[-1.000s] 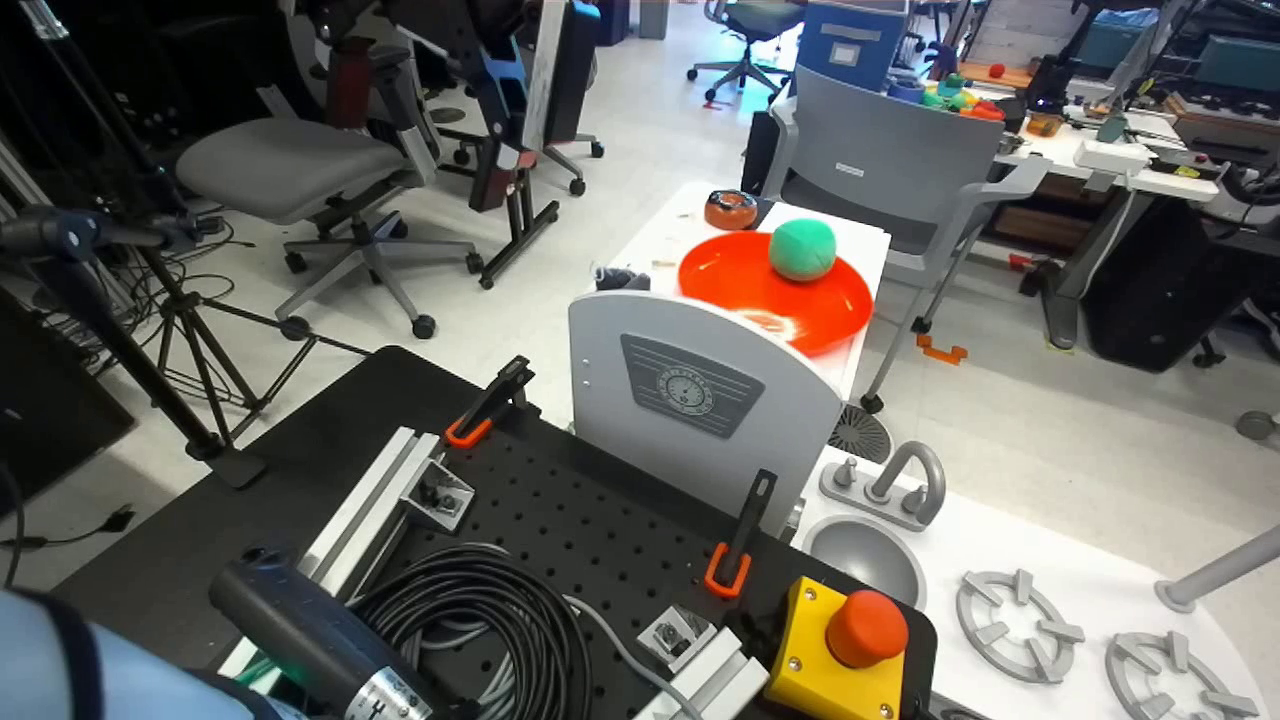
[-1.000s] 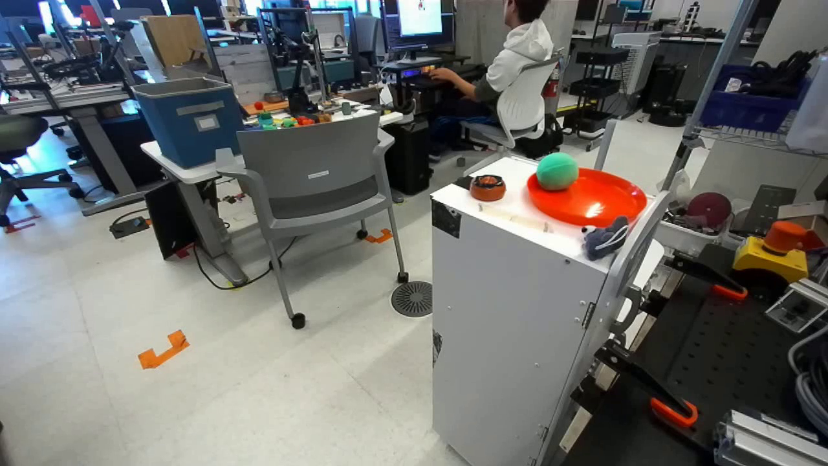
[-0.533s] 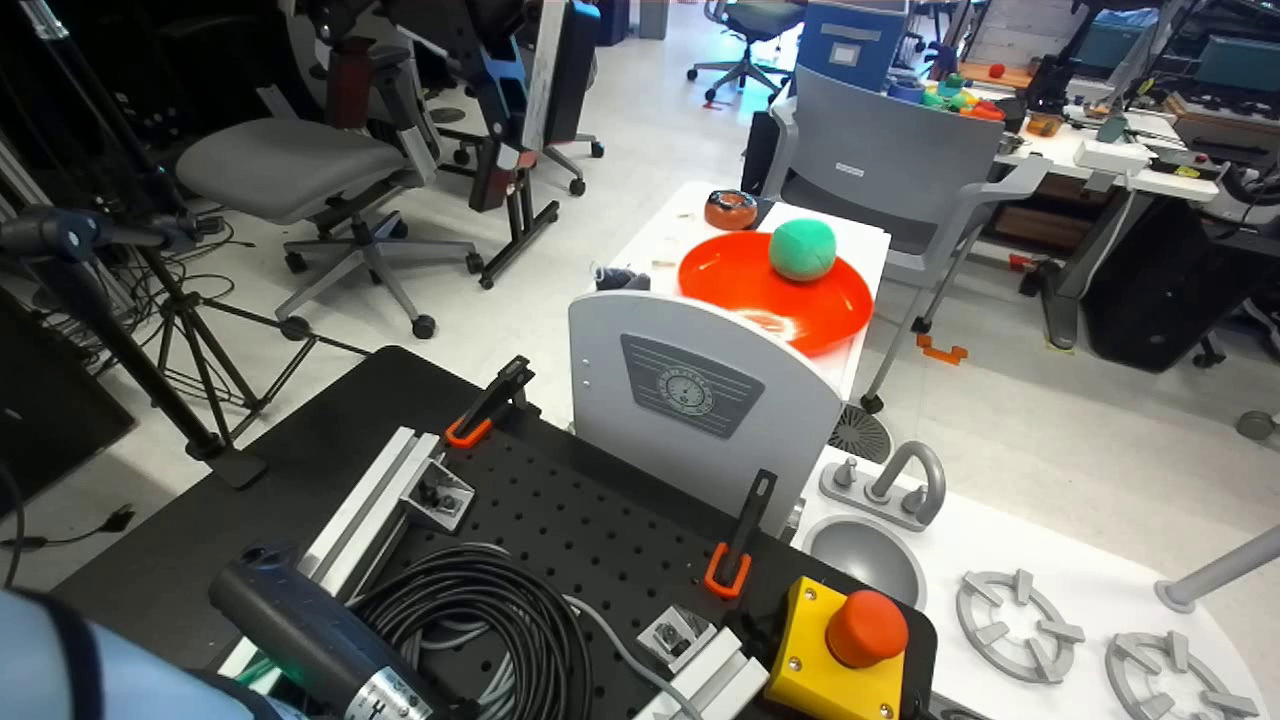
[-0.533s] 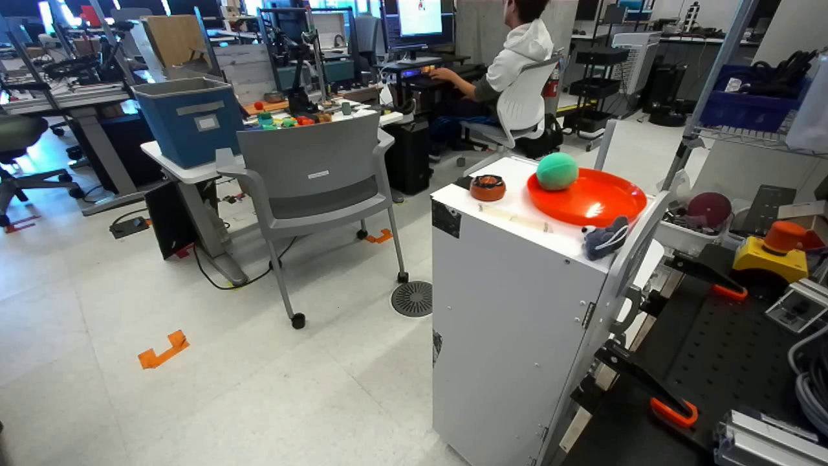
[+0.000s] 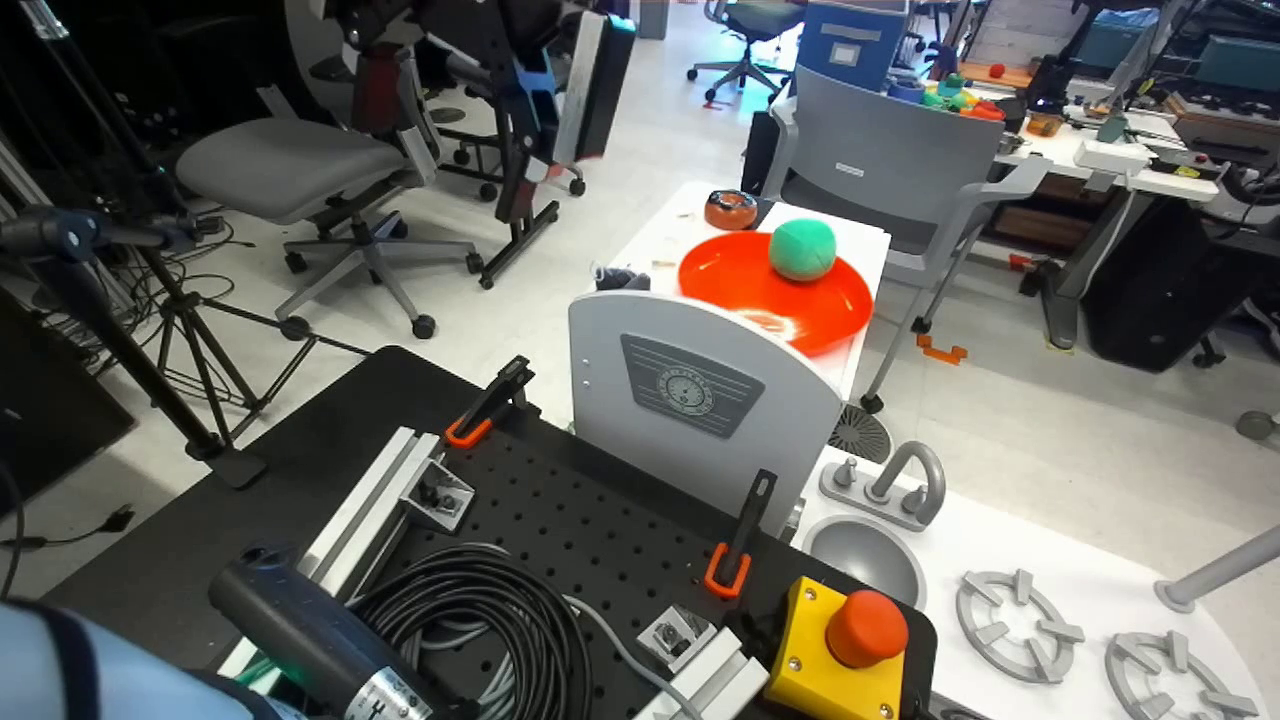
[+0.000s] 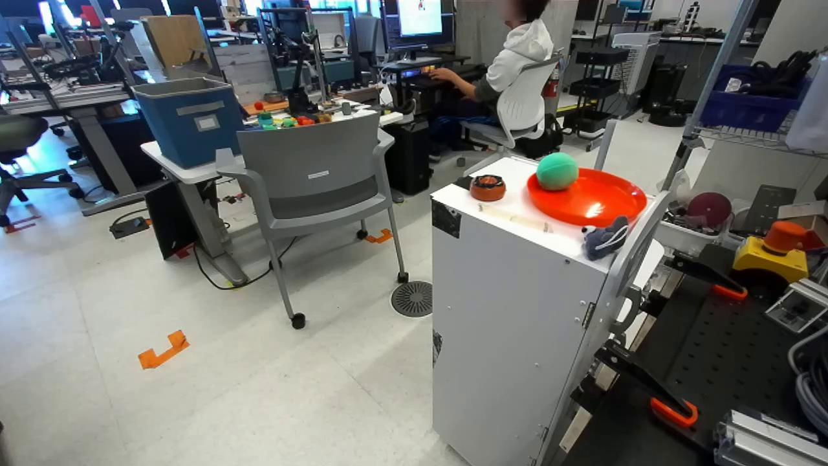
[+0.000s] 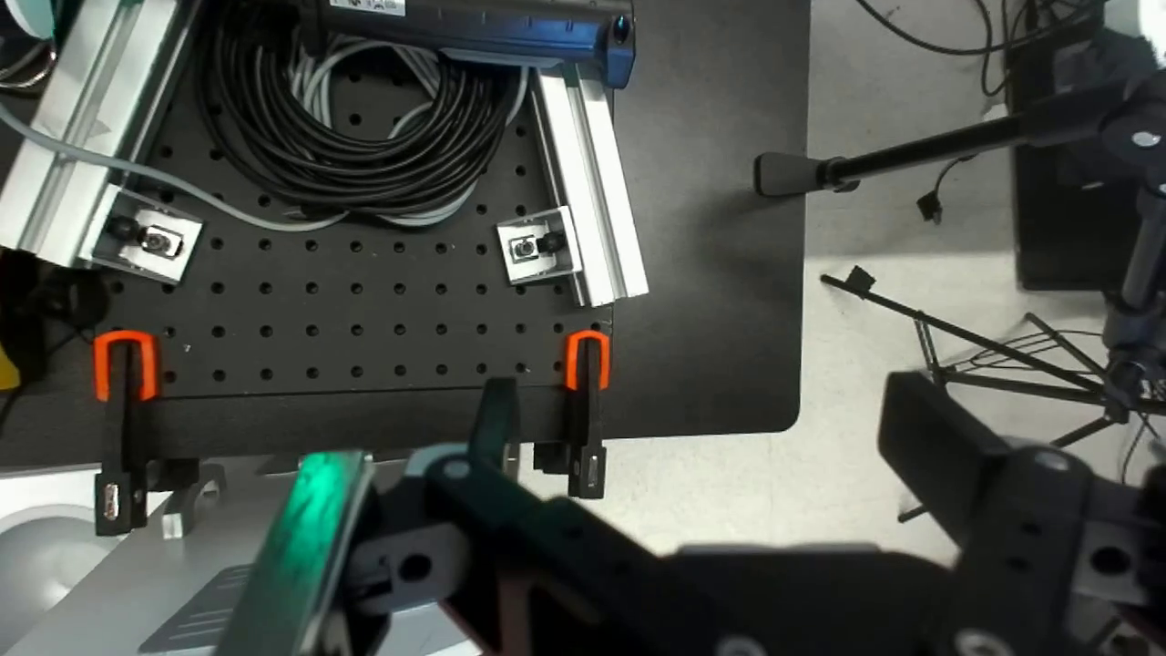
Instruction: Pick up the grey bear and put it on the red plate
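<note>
Black, jointed, two-fingered gripper (image 7: 706, 405): held raised and pointed downward. In the wrist view its fingers (image 7: 929, 446) are spread wide and released, with a corner of the black table (image 7: 710, 355) framed between them. In an exterior view its dark linkage (image 5: 515, 110) is shown at upper left.

Pale, tiled floor (image 6: 259, 401): marked with orange tape (image 6: 178, 341).

Table: overlaid with a perforated black board (image 7: 332, 310), on which a coil of black and grey cable (image 7: 346, 187) is laid. Two black-and-orange clamps (image 7: 586, 419) are fixed along one edge.

Tall, white, box-shaped cabinet (image 6: 511, 323): placed beside the table.

Grey armchair (image 6: 310, 168) on casters: stood near the cabinet (a person (image 6: 527, 48) in a white hooded top is seated farther back).

Grey, arched panel (image 5: 700, 420) with a round emblem: set between table and cabinet top.

Round, glossy, bright red plate (image 6: 592, 207): laid flat on the cabinet top.

Round green ball (image 6: 557, 171): rested on the plate, near its rim.

Small, dark grey, soft-looking bear (image 6: 605, 239): laid on the cabinet top, near the plate and just beside the panel (only its upper part (image 5: 622, 280) is shown over the panel in an exterior view).

Small, round, reddish-brown object (image 6: 487, 188): set on the same top, well apart from the bear.
</note>
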### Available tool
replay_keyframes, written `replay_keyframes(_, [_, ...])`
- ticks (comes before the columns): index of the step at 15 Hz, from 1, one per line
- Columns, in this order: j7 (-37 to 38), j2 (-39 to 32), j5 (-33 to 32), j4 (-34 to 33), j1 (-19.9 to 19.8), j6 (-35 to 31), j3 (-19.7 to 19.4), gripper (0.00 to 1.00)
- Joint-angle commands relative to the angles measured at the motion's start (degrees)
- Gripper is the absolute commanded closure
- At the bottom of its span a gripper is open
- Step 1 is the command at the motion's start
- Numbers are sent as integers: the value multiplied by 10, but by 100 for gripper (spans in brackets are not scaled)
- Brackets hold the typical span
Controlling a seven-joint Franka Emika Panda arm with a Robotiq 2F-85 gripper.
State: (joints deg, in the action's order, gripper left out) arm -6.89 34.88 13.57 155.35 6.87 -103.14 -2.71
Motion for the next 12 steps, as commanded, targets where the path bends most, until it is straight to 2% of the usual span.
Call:
replay_keyframes(1, [-34,3,20,8,-34,0,-35,0])
replay_keyframes(5, [-36,-10,31,2,-66,3,-65,0])
replay_keyframes(12, [-24,-3,53,7,-90,-13,-67,0])
